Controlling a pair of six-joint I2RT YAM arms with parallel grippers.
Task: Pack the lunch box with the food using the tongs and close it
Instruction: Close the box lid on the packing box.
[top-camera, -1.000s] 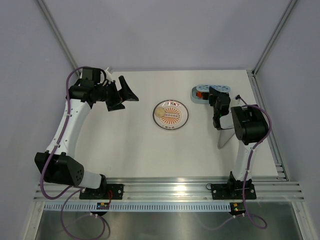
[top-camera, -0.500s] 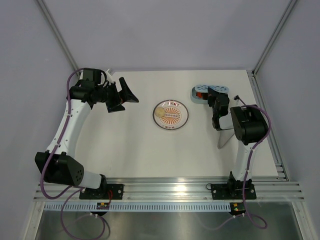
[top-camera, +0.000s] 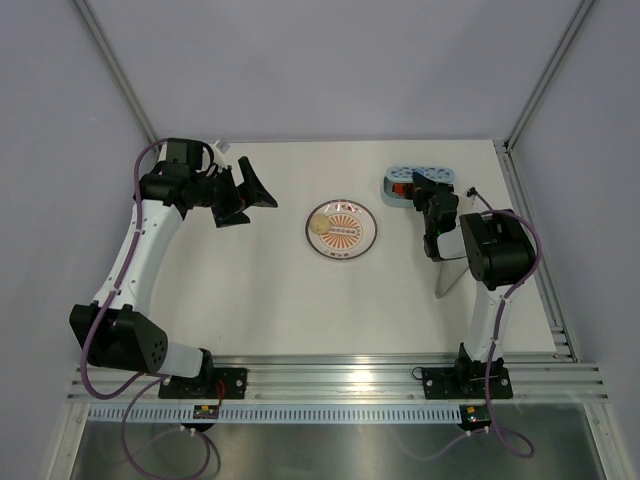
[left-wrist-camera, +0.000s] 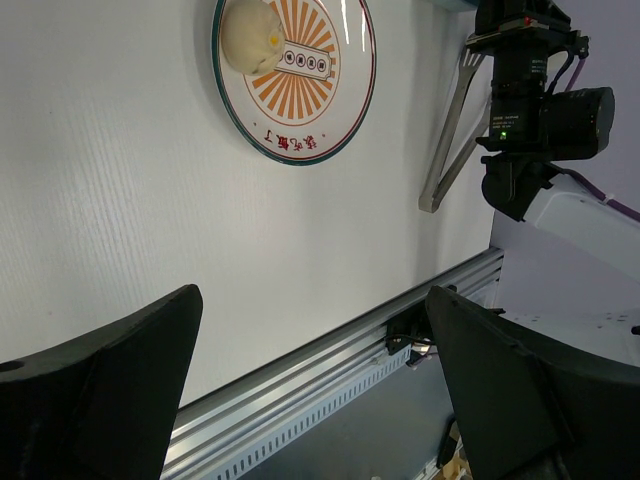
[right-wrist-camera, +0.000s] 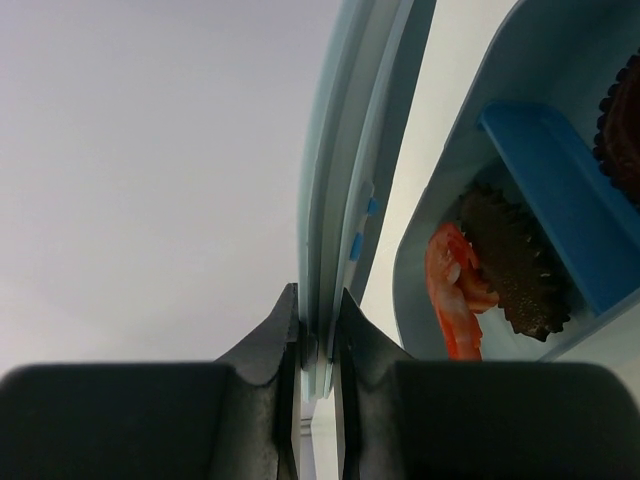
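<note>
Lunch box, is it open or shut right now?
Open: the lunch box shows food uncovered, and the right gripper pinches the lid beside it.

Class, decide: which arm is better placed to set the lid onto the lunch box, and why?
Right. The right end effector pinches the lid by its edge beside the lunch box; the left end effector hangs open beyond the plate.
</note>
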